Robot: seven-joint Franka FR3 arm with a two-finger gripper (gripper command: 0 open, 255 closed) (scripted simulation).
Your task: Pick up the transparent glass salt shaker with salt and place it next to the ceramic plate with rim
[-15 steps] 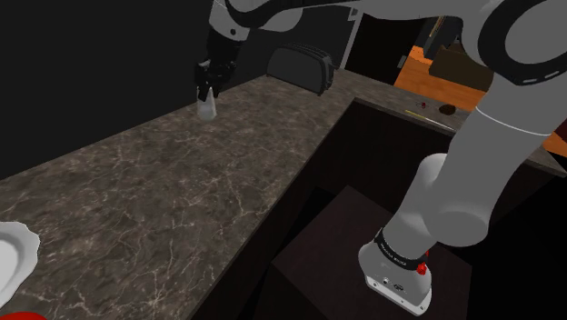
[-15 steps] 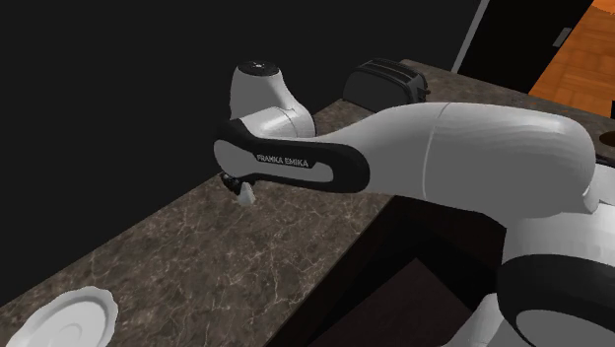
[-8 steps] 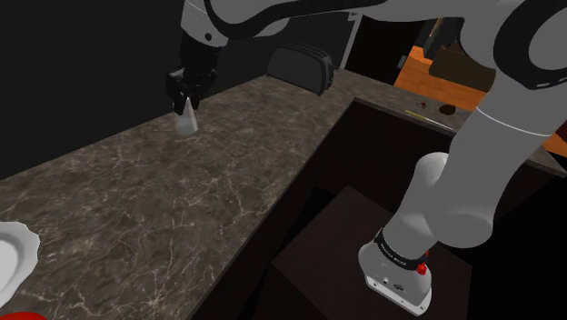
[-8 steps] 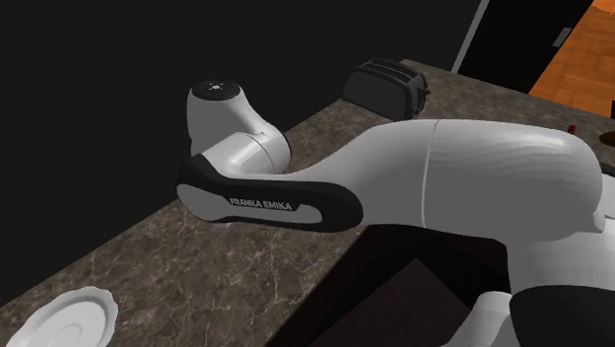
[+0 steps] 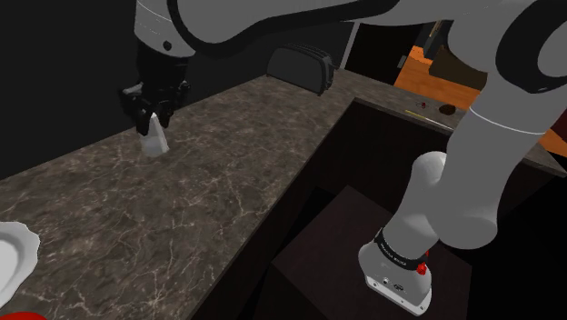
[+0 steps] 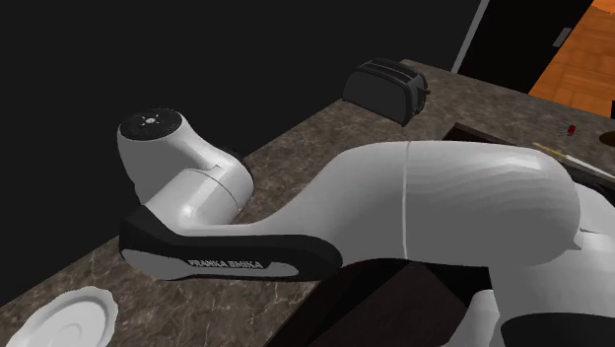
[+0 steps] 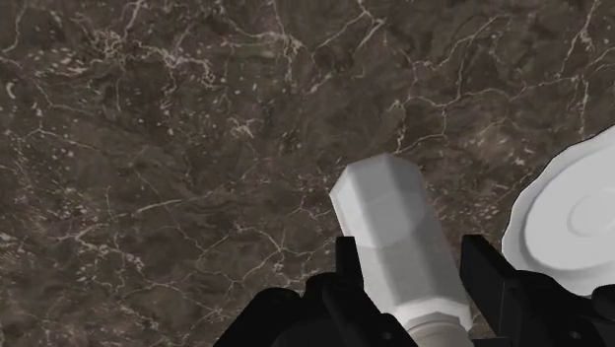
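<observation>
1 shaker (image 7: 392,242) in gripper (image 5: 153,121); 1 plate (image 6: 69,317); 1 toaster (image 6: 384,87)

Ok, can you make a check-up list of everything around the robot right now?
Surface: dark marbled counter.
Job's things: white salt shaker, clasped in the hand; white rimmed plate at the counter's end, apart from the shaker.
Clutter: black toaster at the far end; a red thing at the shoulder view's lower left edge.
Hand: shut on the salt shaker, over the counter.
Cables: nothing seen.
Surroundings: black area behind the counter; orange floor beyond.
</observation>
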